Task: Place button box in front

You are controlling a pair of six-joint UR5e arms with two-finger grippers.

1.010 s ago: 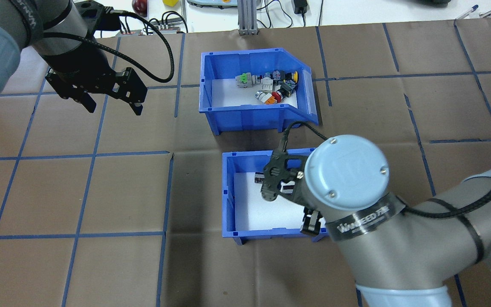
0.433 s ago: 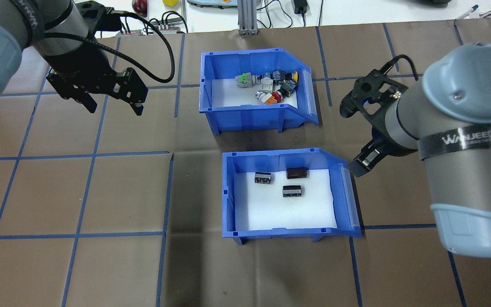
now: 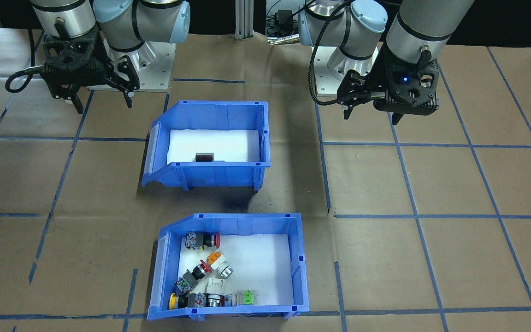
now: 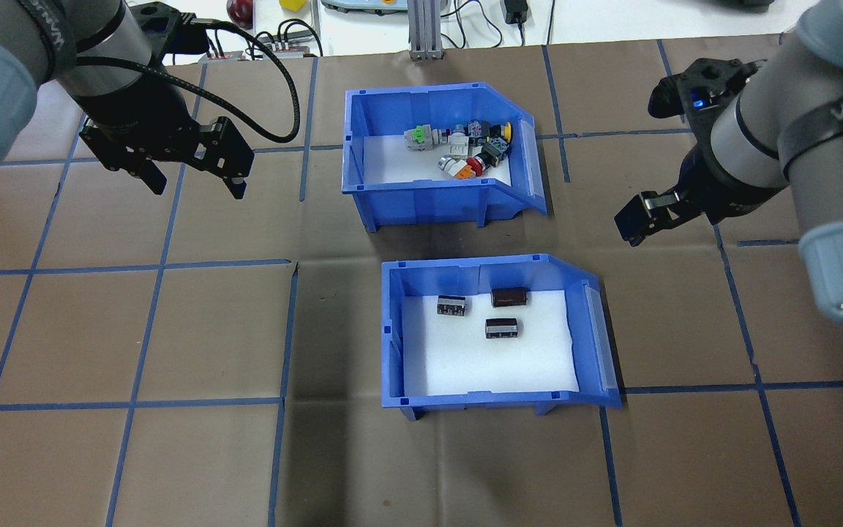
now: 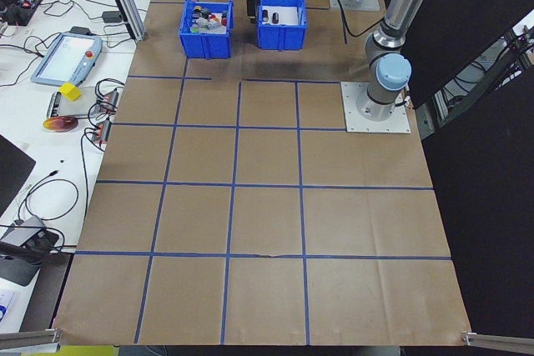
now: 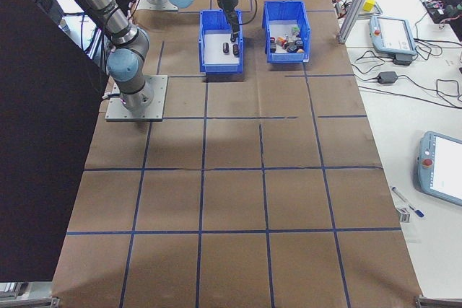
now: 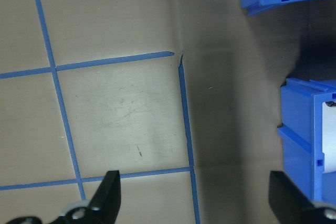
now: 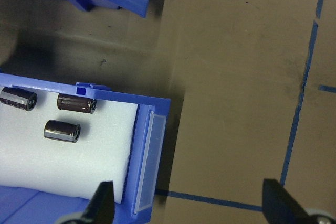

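Two blue bins on the table (image 4: 173,329), one behind the other, well apart from both arms. Button box (image 4: 440,154) at the far row from the robot, its red, yellow, green and orange caps heaped toward its sloped open side; in the front-facing view the same button box (image 3: 228,267) nearest the camera. Second bin (image 4: 498,333) closer to the robot, holding only three dark cylinders (image 4: 502,328) on white foam.

A second ago: right arm low over the second bin, end effector down at that bin's near right corner. Now: right end effector (image 4: 641,216) lifted away and swung out to the right, hanging above bare table beside both bins. Fingers spread wide and empty in the right wrist view, one fingertip (image 8: 102,203) at each lower corner of that frame. Left end effector (image 4: 191,176) unmoved, hovering over bare table left of the button box, fingers likewise spread with nothing between them.

Both bins in the same spots as before.

Likely meaning: release finished, arm retreating. If "front" means the side away from the robot, arrangement already as asked, and nothing left but to clear the arms. If "front" means nearest the robot, swap not yet made.
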